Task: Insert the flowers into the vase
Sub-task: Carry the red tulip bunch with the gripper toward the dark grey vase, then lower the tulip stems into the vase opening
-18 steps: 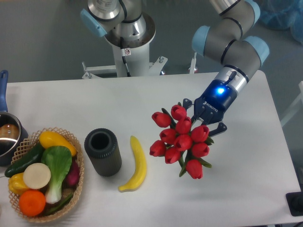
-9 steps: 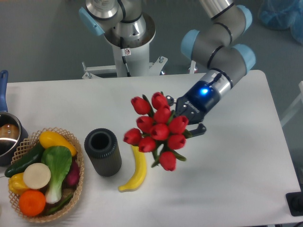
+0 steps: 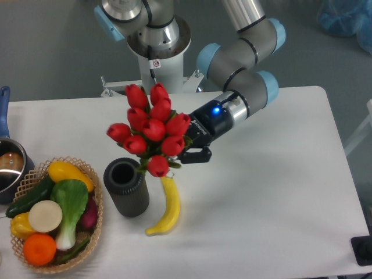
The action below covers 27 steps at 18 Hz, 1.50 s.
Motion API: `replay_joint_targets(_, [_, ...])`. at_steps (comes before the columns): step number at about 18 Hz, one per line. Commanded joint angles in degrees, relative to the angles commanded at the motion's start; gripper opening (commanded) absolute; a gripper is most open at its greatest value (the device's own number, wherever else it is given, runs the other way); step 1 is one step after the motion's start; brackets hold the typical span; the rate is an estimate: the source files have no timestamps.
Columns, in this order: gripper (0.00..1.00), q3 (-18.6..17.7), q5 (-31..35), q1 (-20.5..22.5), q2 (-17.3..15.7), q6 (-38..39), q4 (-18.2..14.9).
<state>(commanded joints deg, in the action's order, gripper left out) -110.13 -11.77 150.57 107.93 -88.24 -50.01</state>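
A robot arm reaches in from the far right over a white desk (image 3: 279, 192). Its hand (image 3: 195, 146) is clamped on the stems of the flowers (image 3: 152, 129), a bunch of red tulip buds held in the air. The bunch hangs just right of, and a little farther back than, the vase (image 3: 127, 187), a dark ribbed cylinder that stands upright on the desk with its round mouth open to the camera. The lowest bud overlaps the vase's right edge in this view.

The bunch is held more upright than sideways. Its long axis seems to run from the stems below up to the buds, so the heads point up and toward the camera. The stems are mostly hidden behind the buds and the hand; their cut ends cannot be made out.

To do this step well, the arm probably needs to keep the stems pointing down, centre them above the mouth, and lower slowly. The bunch looks wider than the mouth, so only the stems should go in.

A banana (image 3: 167, 206) lies just right of the vase. A basket (image 3: 96, 232) of vegetables sits at the near left.
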Motion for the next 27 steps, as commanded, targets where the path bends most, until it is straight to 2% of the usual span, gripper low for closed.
replay_joint_targets(2, [0.28, -0.3, -0.2, -1.2, -2.4, 0.0, -0.3])
replay_joint_targets(5, [0.28, -0.5, -0.4, -1.5, -2.6, 0.0, -0.3])
replay_joint_targets(10, [0.28, -1.3, -0.4, -4.3, -2.8, 0.0, -0.4])
replay_joint_targets(27, [0.29, -3.2, -0.9, -5.8, 0.7, -1.0, -0.3])
